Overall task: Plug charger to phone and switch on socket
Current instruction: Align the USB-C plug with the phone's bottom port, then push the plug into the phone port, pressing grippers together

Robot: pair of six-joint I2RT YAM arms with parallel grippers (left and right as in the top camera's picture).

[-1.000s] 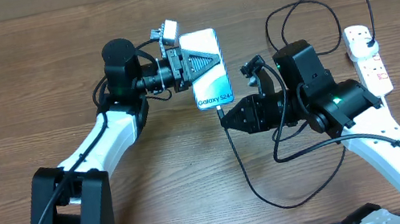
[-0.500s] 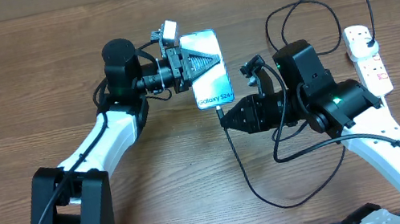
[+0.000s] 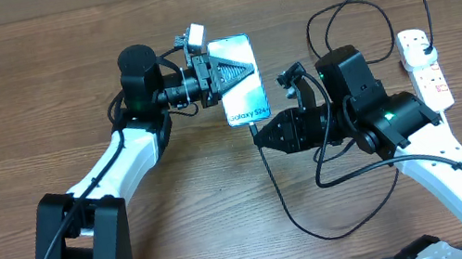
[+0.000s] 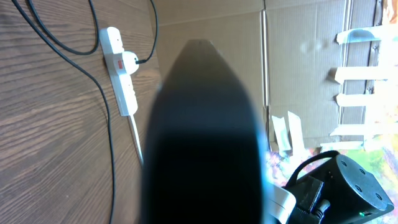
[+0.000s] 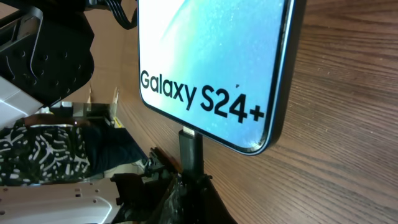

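The phone, blue screen reading "Galaxy S24+", is held off the table by its upper part, with my left gripper shut on it. My right gripper sits just below the phone's lower edge, shut on the charger's connector. The connector tip meets the phone at the middle of that edge; how deep it sits is hidden. From there the charger cable loops over the table to the white socket at the right. In the left wrist view a dark blurred finger fills the middle, with the socket beyond.
The wooden table reaches to a cardboard wall at the back. A slack loop of cable lies behind my right arm. The socket's thick white lead trails off its end.
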